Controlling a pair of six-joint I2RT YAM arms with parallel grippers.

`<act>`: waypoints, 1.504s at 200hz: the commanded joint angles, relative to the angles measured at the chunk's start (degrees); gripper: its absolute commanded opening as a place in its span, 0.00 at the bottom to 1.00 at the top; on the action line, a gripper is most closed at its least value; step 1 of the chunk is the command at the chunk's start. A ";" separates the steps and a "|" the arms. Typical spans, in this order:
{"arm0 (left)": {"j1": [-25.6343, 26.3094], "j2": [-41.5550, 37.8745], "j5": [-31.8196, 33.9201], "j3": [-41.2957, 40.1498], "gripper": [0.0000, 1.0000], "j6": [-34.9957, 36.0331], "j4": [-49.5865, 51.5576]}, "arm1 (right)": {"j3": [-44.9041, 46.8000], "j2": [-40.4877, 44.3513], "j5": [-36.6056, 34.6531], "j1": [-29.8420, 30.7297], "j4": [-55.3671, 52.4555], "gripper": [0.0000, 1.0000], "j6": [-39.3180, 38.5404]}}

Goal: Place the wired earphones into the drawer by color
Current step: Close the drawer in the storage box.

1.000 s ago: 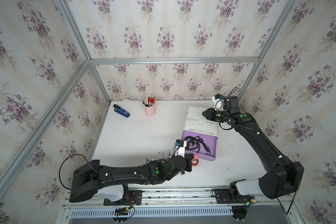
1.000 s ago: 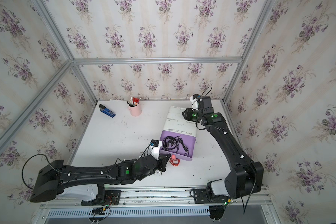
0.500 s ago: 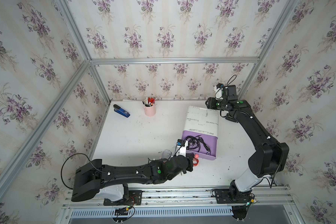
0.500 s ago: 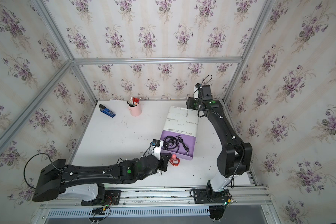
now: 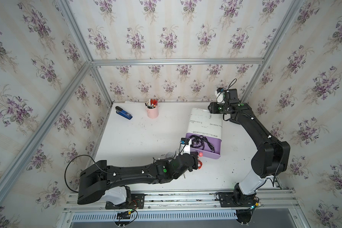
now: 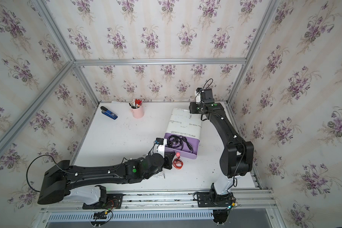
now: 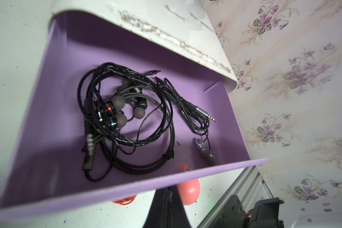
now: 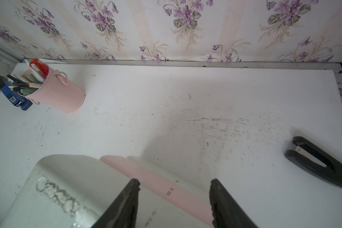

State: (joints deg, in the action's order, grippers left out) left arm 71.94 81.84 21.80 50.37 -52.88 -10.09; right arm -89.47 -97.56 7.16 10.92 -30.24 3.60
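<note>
The coming move most likely turns on closing the purple drawer. The red earphones point(image 6: 177, 163) form a loose coil with no clear long axis and lie on the worktop point(image 6: 117, 142) just past the tips of the left arm's point(image 6: 107, 173) jaws, on the side toward the right arm. The coil sits just in front of the pink knob point(image 6: 178, 154) on the front wall of the open purple drawer point(image 6: 188, 156). Those jaws are pressed together. The left wrist view shows them as one dark wedge beside the knob, with nothing to be made out between them. The black earphones point(image 7: 126, 110) lie tangled inside the purple drawer. A pale cord point(image 6: 160, 174), probably a white set, shows partly from under the left arm. The right arm's point(image 6: 223, 126) jaws stand apart with nothing between them, over the rear edge of the white cabinet point(image 6: 186, 122) and well apart from every loose bundle. The left arm is therefore much the nearer. To take the red coil its jaws would have to part and dip close against the drawer's front, where room looks tight.
</note>
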 commanded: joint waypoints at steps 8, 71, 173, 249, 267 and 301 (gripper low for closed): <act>-2.26 2.56 1.19 2.00 0.00 0.05 -0.20 | 1.22 0.00 0.51 0.10 -3.43 0.60 -0.08; -5.92 9.42 -1.46 7.73 0.03 0.75 -1.40 | 1.58 0.11 0.40 0.12 -3.39 0.60 -0.35; -7.10 12.79 -0.70 11.13 0.60 1.71 0.32 | 1.51 0.11 1.67 0.10 -3.57 0.59 -0.34; -7.25 10.77 -2.34 9.10 0.74 0.79 2.11 | 1.58 0.88 1.41 0.11 -4.04 0.59 -0.87; -7.18 9.65 -2.67 7.33 0.77 -0.21 2.78 | 1.62 0.87 1.37 0.10 -4.14 0.59 -0.87; -7.17 8.35 -3.09 4.24 0.80 -2.17 1.58 | 1.67 1.03 0.94 0.09 -4.00 0.59 -0.72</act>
State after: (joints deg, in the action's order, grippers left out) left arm 64.82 90.87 19.25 55.83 -53.19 -7.11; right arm -88.16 -96.75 8.10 10.92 -29.10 2.92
